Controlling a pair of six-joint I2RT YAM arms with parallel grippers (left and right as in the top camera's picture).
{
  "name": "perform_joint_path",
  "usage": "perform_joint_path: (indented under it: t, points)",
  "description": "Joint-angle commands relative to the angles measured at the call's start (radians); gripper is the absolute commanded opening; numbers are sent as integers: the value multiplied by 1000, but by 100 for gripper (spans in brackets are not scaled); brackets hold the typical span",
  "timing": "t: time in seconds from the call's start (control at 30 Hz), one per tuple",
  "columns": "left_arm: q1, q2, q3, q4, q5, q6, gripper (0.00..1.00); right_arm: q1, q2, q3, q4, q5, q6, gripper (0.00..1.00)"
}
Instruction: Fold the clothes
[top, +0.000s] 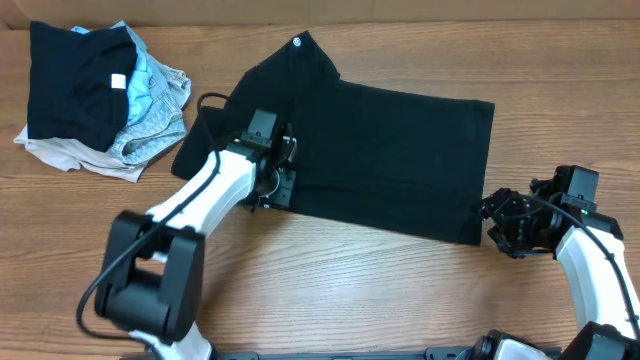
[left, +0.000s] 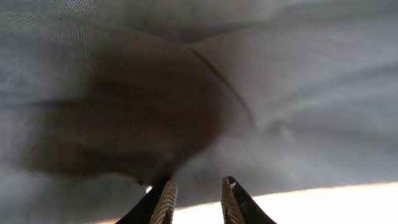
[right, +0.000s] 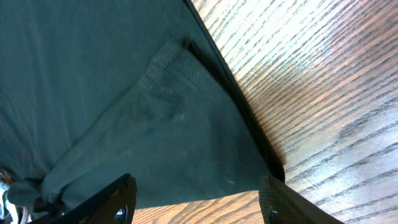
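Partly open, the right end effector perhaps touches the black T-shirt.

We counted 4 garments: 1 lg black T-shirt + 3 smaller pcs, i.e. 1 black piece, 1 lt-blue piece, 1 beige piece. We saw 2 robot arms, left arm & right arm, w/ 2 grippers, left gripper & right gripper. We had 1 table.
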Motion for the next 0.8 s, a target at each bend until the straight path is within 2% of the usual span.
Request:
perform_joint_path:
  t: [0.0, 0.33, 0.53, 0.77]
  points:
    - [19, 51, -6, 38, -51, -26, 30, 5, 1, 21, 0, -5, -6, 67]
    - [19, 47, 52, 11, -63, -41, 27, 5, 1, 21, 10, -4, -6, 67]
    - [19, 48, 59, 23, -179, -40, 32, 5, 1, 21, 11, -4, -6, 67]
    - [19, 49, 58, 20, -129, -41, 30, 5, 1, 21, 12, -4, -6, 67]
